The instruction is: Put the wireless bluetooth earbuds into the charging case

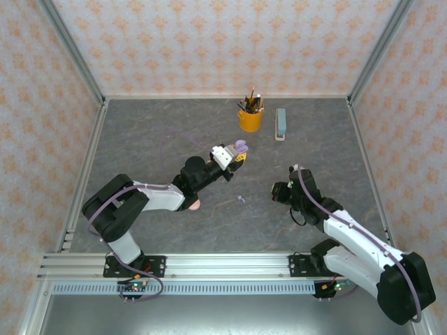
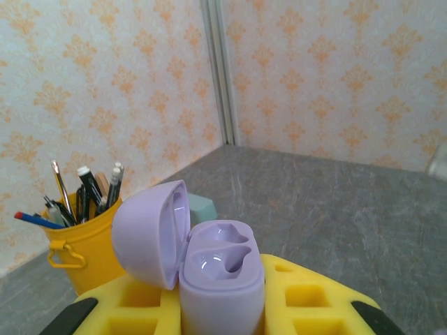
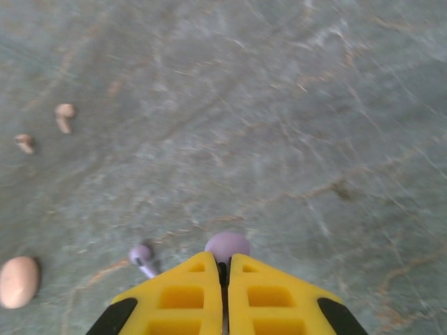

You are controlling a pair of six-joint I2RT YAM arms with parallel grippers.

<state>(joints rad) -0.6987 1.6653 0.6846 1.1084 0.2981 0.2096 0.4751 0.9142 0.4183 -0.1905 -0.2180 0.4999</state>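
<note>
Tabletop [image 1: 140, 139] of grey marbled stone, walled by patterned panels, with two robot arms bolted at its near edge. The left arm [image 1: 150, 195] reaches forward and toward the middle. Its left end effector [image 1: 235, 156] is clenched around a lilac charging case [image 2: 222, 279], apparently raised off the tabletop, with the lid [image 2: 150, 234] swung open and both sockets empty. The right arm [image 1: 349, 234] bends inward and low, and the right end effector [image 3: 223, 264] is clenched on a lilac earbud [image 3: 227, 246] at its tips. A yellow pencil cup [image 1: 250, 120] stands behind the case. A pink egg-shaped object [image 3: 17, 281] rests on the tabletop. A second lilac earbud [image 3: 143, 257] lies just beside the right fingertips, and two pink earbuds [image 3: 64, 115] lie well apart from them. The step in hand seems to be bringing the first lilac earbud to the case. The next move calls for lifting it toward the open case, lining its stem with a socket, and seating it gently.
</note>
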